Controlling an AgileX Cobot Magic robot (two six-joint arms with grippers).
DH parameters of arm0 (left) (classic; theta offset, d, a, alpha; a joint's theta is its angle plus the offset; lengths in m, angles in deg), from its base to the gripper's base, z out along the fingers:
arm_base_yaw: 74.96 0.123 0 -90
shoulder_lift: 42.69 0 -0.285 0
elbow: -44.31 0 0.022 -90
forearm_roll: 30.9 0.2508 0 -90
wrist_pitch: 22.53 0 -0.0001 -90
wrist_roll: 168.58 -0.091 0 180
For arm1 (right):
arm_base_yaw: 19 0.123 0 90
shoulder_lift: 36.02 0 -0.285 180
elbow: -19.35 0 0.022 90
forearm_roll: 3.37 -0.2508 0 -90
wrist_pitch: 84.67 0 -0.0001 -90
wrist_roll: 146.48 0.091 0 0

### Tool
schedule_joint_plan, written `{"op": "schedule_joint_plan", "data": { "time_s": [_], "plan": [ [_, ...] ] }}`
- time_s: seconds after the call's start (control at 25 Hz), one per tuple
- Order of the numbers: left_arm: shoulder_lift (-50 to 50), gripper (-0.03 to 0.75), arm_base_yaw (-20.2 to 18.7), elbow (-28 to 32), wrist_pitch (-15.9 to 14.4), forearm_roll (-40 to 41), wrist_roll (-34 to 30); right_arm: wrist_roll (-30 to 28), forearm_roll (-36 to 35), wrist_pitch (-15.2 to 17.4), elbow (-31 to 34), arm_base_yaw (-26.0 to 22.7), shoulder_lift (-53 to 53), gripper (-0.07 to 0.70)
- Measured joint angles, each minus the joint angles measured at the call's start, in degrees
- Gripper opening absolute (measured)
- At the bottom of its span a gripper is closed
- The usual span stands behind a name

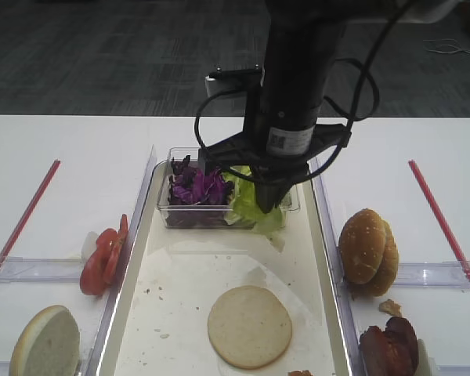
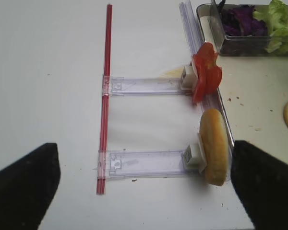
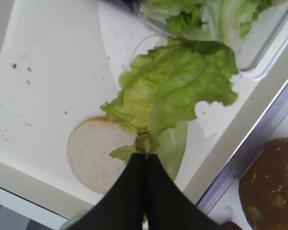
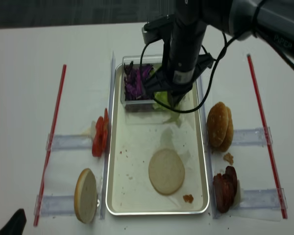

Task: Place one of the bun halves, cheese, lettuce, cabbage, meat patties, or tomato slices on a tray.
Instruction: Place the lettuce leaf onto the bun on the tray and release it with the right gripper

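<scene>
right wrist view: the right gripper point(image 3: 145, 154) is being kept pinched tight on the stem end of the lettuce point(image 3: 175, 88), and the leaf is being held hanging above the tray point(image 3: 53, 62), just in front of the tub point(image 3: 261, 43) that is holding more greens. in the high view the same leaf is being seen draped below the arm at the tub's near edge, beside the cabbage point(image 1: 196, 188). one bun half point(image 1: 249, 326) is already lying flat on the tray floor, so one ingredient is judged as placed. the lettuce is being carried, not yet laid down; its lowering onto the tray, perhaps over the bun, and its release are judged as the remaining part. tomato slices point(image 1: 103, 254) and another bun half point(image 1: 45, 342) are being kept in racks left of the tray, more buns point(image 1: 368, 251) and patties point(image 1: 389, 342) on the right. the left gripper point(image 2: 144, 182) is being held wide apart over the table, nothing between its fingers point(image 2: 24, 187), well away from the work.
</scene>
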Motion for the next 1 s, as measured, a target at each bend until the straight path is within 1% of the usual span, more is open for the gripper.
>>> {"op": "schedule_joint_plan", "data": {
  "time_s": [0.16, 0.44, 0.6, 0.84, 1.0],
  "plan": [
    [0.0, 0.671, 0.0, 0.0, 0.0, 0.0, 0.0, 0.0, -0.37, -0.93, 4.0, 1.26, 1.76, 0.043],
    [0.0, 0.671, 0.0, 0.0, 0.0, 0.0, 0.0, -0.93, -3.26, -3.05, 10.11, 3.14, 4.36, 0.043],
    [0.0, 0.671, 0.0, 0.0, 0.0, 0.0, 0.0, -1.05, -4.08, -5.31, 13.99, 4.44, 4.83, 0.043],
    [0.0, 0.671, 0.0, 0.0, 0.0, 0.0, 0.0, -1.27, -5.52, -8.16, 17.32, 6.99, 4.86, 0.043],
    [0.0, 0.671, 0.0, 0.0, 0.0, 0.0, 0.0, -1.49, -6.46, -9.76, 19.02, 7.33, 4.86, 0.043]
  ]
}}
